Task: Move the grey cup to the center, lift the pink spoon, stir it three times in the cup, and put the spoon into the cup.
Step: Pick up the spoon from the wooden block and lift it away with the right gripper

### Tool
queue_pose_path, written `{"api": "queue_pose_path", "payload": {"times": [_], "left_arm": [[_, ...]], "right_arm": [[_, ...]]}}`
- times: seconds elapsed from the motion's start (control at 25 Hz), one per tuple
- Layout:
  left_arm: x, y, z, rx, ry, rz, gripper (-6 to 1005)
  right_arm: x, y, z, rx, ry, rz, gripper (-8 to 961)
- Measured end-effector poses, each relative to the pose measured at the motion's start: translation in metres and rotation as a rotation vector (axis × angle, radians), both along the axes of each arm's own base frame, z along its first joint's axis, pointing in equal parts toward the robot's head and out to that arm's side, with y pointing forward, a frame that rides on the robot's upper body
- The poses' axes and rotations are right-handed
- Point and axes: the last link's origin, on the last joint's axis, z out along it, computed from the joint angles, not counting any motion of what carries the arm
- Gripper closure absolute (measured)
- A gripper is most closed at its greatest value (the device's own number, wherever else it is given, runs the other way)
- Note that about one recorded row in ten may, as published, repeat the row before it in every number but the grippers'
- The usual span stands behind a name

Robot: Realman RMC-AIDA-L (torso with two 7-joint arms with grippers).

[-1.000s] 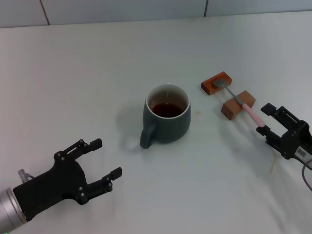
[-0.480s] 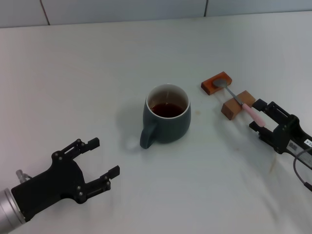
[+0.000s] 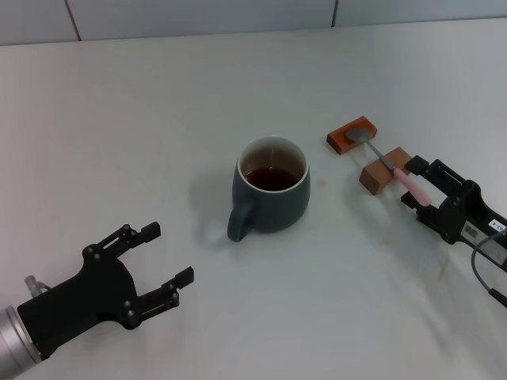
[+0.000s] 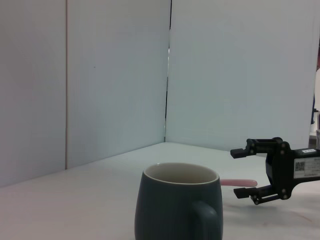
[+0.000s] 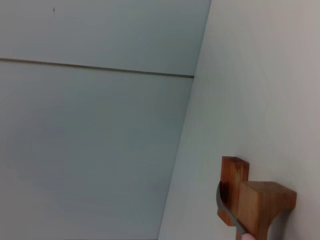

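One mug (image 3: pixel 271 187) stands on the counter (image 3: pixel 158 119) — dark blue-grey, holding brown liquid. One spoon (image 3: pixel 394 169) with a pink handle lies across wooden blocks, and there are two of those: one flat block (image 3: pixel 346 137) under the bowl and one taller block (image 3: pixel 375 177) under the stem. Two end effectors are in sight — the left end effector (image 3: pixel 167 261) and the right end effector (image 3: pixel 413 184).

A: Left gripper (image 3: pixel 162 264)? Matte black, angular fingers, visible screws, silver wrist cuff.
B: Right gripper (image 3: pixel 414 184) black too, white printed label, dark cable trailing off.
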Motion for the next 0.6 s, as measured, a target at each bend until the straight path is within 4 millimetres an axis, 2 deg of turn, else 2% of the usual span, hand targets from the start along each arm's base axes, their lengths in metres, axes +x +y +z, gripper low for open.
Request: {"api": "queue_pose_path", "payload": {"times": [0.6], "left_arm": [[0.0003,-0.0014,-0.0009,0.001,-0.005,0.002,186]], "right_arm": [[-0.0019,0.0061,0.0002,0.01,-0.011,0.005,207]]}}
